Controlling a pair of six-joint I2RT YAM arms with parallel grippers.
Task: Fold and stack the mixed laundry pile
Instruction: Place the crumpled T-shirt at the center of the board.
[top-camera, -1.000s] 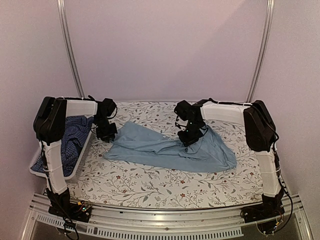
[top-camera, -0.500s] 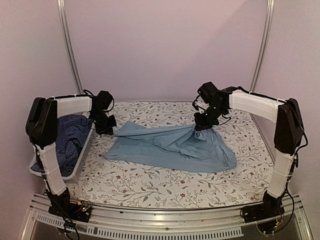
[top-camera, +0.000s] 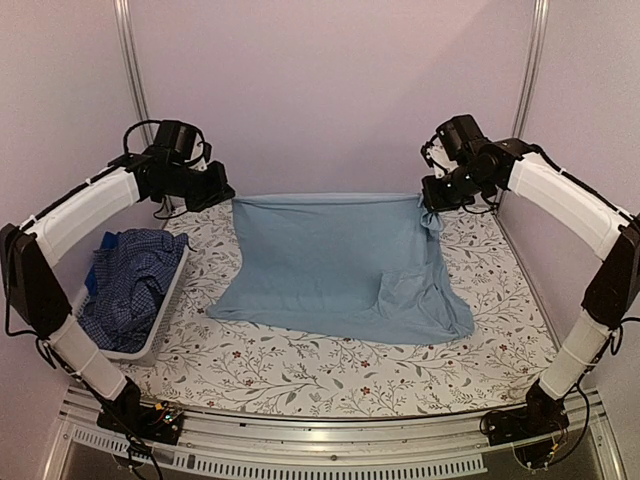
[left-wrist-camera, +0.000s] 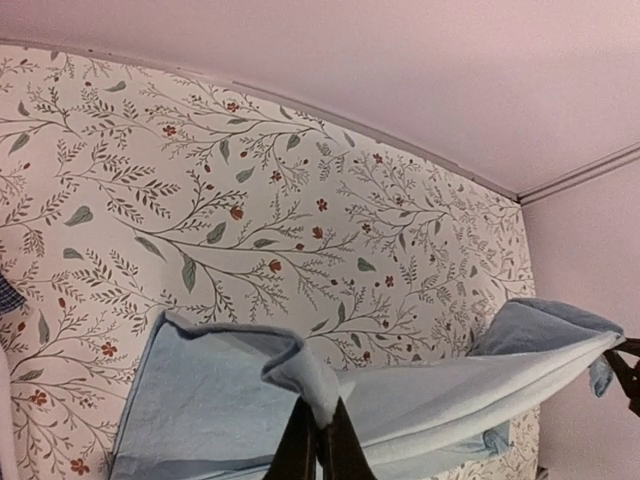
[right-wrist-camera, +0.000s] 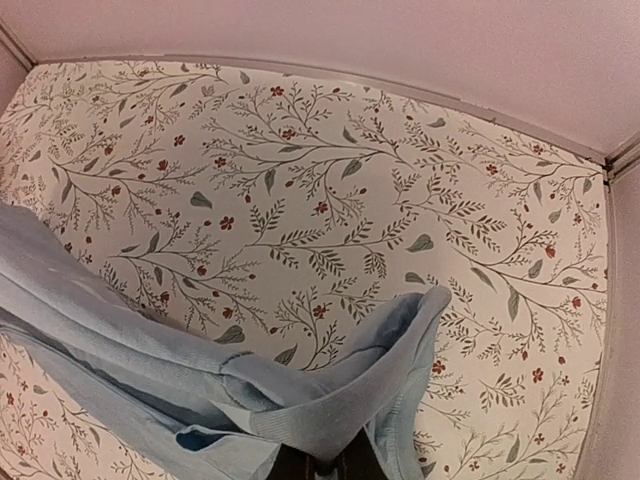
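A plain light-blue shirt (top-camera: 335, 265) hangs stretched between both raised arms, its lower part lying on the floral tabletop. My left gripper (top-camera: 228, 197) is shut on its upper left corner; in the left wrist view the dark fingertips (left-wrist-camera: 336, 452) pinch a fold of the light-blue shirt (left-wrist-camera: 220, 400). My right gripper (top-camera: 426, 203) is shut on the upper right corner, and in the right wrist view the light-blue shirt (right-wrist-camera: 330, 400) drapes over and hides most of the fingers. The rest of the mixed laundry pile, a dark blue check shirt (top-camera: 128, 285), lies in the basket.
A white plastic basket (top-camera: 165, 300) stands at the table's left edge. The floral tabletop (top-camera: 330, 365) ends at a metal rail in front. Pale walls and two upright metal poles (top-camera: 132, 90) close the back.
Both grippers closed on the shirt's far corners, then rose and spread outward, lifting its far edge off the table and pulling it taut. The left arm has swung clear of the basket.
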